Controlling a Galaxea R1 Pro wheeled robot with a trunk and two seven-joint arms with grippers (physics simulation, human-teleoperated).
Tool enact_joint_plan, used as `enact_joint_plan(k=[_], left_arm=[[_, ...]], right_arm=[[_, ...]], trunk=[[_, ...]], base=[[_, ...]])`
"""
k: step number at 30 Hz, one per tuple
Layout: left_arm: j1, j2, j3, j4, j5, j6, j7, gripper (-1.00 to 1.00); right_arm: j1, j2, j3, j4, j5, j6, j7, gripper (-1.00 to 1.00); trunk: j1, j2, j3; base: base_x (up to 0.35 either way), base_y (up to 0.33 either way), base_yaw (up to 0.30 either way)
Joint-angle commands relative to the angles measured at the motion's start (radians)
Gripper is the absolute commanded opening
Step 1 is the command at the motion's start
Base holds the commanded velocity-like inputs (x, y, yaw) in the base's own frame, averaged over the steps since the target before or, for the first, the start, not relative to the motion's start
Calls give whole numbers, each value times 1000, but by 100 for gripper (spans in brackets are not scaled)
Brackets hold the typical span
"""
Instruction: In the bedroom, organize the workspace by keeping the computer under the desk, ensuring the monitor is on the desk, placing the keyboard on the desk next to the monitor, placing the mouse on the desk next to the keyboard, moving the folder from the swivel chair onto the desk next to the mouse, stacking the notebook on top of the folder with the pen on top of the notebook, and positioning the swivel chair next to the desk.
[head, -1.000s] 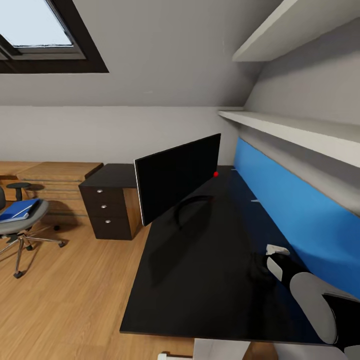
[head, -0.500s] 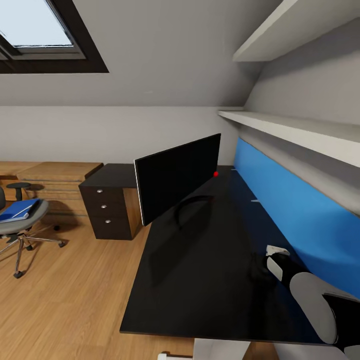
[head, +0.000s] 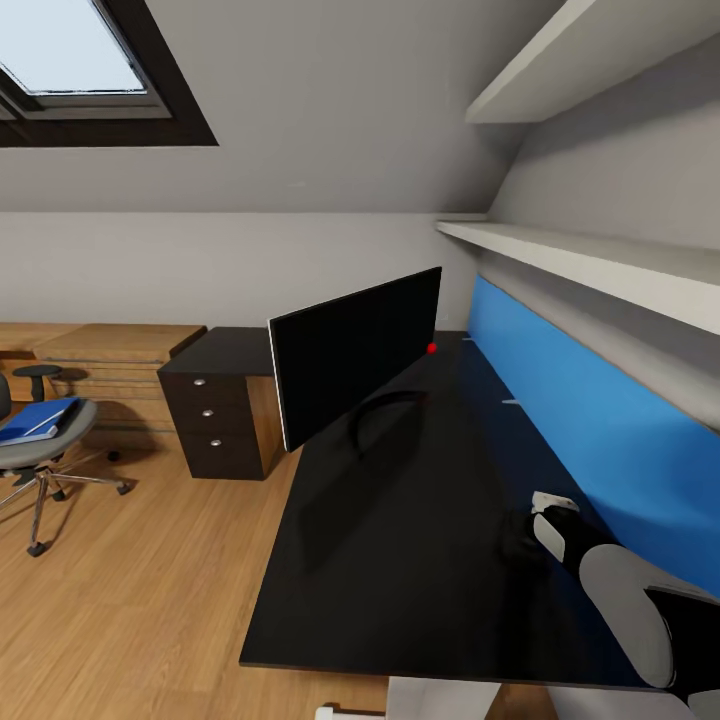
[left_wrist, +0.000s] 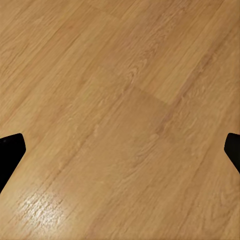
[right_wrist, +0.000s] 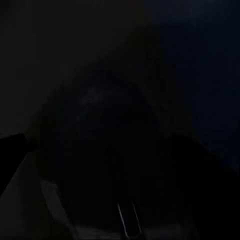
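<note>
Left pincer (left_wrist: 120, 150) spread wide over floor (left_wrist: 125, 100); right pincer's state unclear (dark desk (head: 400, 560)).

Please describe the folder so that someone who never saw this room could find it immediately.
Look left of the black desk and its drawer unit, across the wood floor, to the grey swivel chair at the picture's edge. The folder lies flat on its seat, the bright blue thing there, with white page edges.

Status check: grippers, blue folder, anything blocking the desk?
Left gripper open over wood floor. Right gripper state unclear, low over glossy black desk. Blue folder on grey swivel chair. Black monitor on desk.
</note>
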Motion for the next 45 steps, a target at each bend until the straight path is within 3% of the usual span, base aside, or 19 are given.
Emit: enact_joint_plan(k=[1,24,28,37,41,44,45], left_arm=[[0,0,-2,0,9,-3,1,100],[0,0,-5,0,9,-3,-4,100],[0,0,-7,2,6,-4,-8,100],[0,0,-7,2,6,-5,-8,100],[-1,0,-7,2,6,-5,-8,100],[0,0,-7,3,6,-5,-8,100],[0,0,-7,3,6,-5,-8,100]], right_arm=[[0,1,-1,-1,-5,6,-4,-100],[0,4,3,-9,-5,1,-3,-100],[0,34,1,-37,-7,-43,-1,-100],[0,91,2,-53,-2,-52,-3,-100],[0,171,4,-82,5,-52,-37,-100],[1,244,7,-96,6,-52,-177,-100],[2,258,8,-97,6,-52,-210,-100]], trunk=[[0,-1,-1],[0,-1,-1],[-15,27,11],[-50,90,40],[-58,104,46],[-58,104,46],[-58,104,46]], base=[[0,0,0],[0,0,0],[0,0,0],[0,0,0],[0,0,0],[0,0,0],[0,0,0]])
